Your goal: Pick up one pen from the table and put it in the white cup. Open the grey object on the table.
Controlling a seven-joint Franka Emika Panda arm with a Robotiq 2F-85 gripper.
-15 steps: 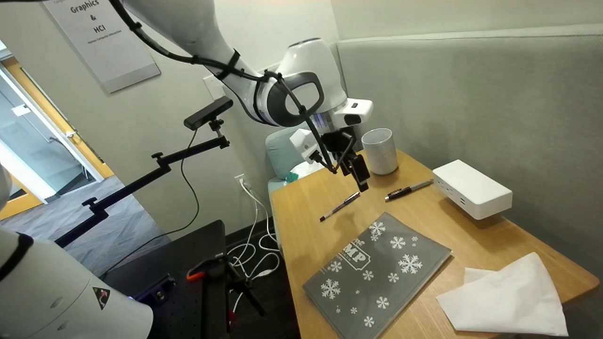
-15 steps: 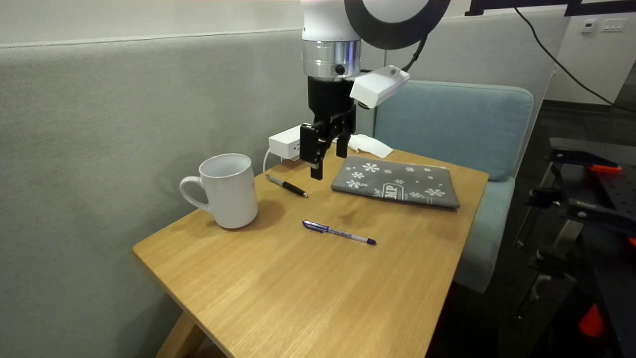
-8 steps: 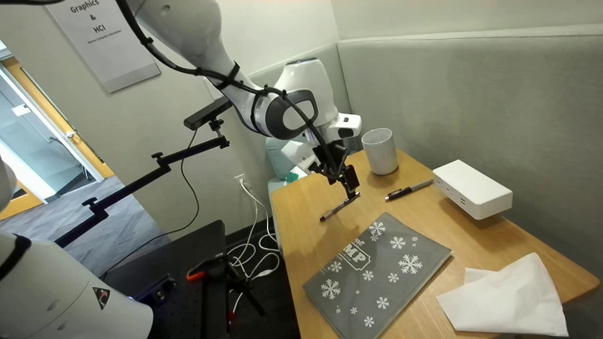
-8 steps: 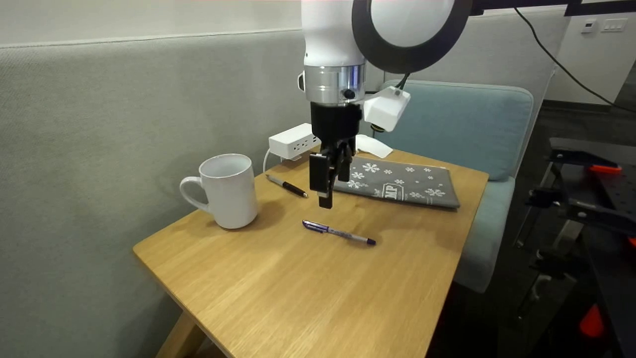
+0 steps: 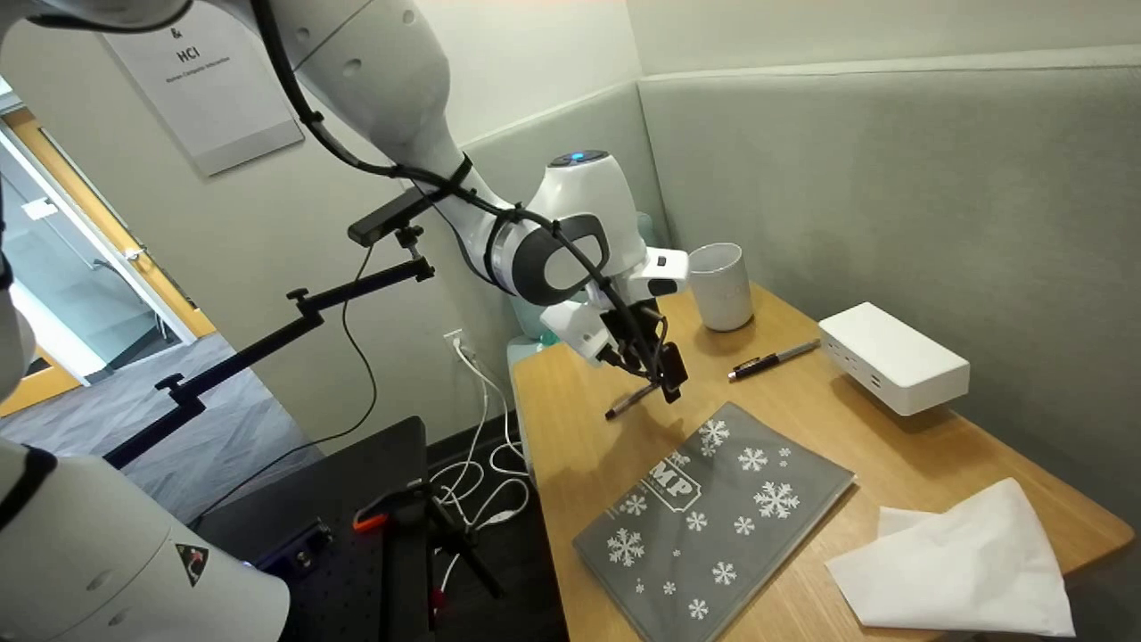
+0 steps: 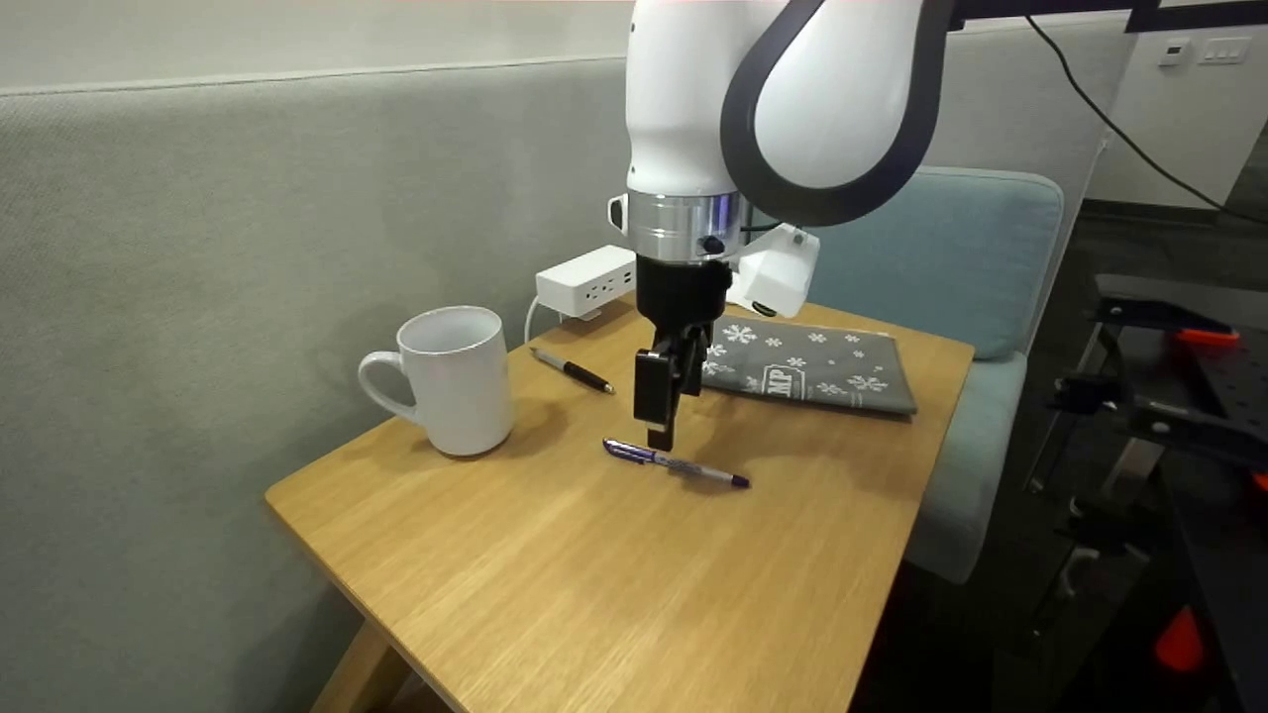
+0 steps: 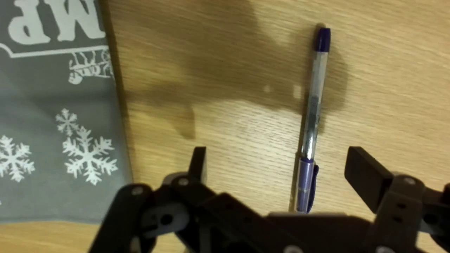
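Note:
A purple-capped clear pen lies on the table, in the exterior views [image 5: 629, 403] [image 6: 684, 465] and the wrist view [image 7: 313, 119]. My gripper [image 7: 277, 163] is open and empty above it, its fingers on either side of the pen's capped end. In both exterior views the gripper [image 5: 670, 385] [image 6: 674, 411] hangs low over the pen. A black and grey pen [image 5: 772, 361] [image 6: 573, 370] lies farther off. The white cup [image 5: 722, 290] [image 6: 461, 386] stands upright with a handle. The grey object [image 5: 713, 526] [image 6: 817, 364] [image 7: 52, 123] is flat, closed, with white snowflakes and letters.
A white power-outlet box [image 5: 891, 357] [image 6: 584, 282] stands near the table edge by the padded wall. A white cloth or paper [image 5: 963, 571] lies beyond the grey object. The wooden table [image 6: 555, 584] meets a grey padded bench back [image 6: 198, 248].
My arm has come down and the gripper is now low over the purple pen, having been well above the table a second ago. The pens, cup and grey object have not moved.

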